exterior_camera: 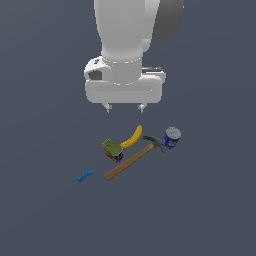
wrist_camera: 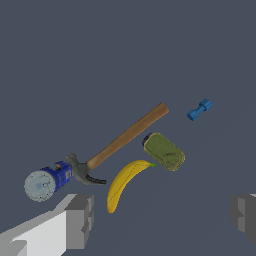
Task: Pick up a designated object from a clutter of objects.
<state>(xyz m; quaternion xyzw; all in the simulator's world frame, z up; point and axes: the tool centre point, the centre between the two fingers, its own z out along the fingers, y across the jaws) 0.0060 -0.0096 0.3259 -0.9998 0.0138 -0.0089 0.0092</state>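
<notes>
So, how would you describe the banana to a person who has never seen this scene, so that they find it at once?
Find the long wooden-handled hammer lying among the small objects under the open gripper. Beside its dark metal head, between the green-topped tin and the blue can, lies the curved yellow banana. It is the only yellow thing, and it is shorter than the hammer.

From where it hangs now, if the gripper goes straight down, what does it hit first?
Probably the banana, though barely: in the wrist view it lies nearer one finger of the open gripper than centre. The hammer head sits close beside it. Depth is unclear.
</notes>
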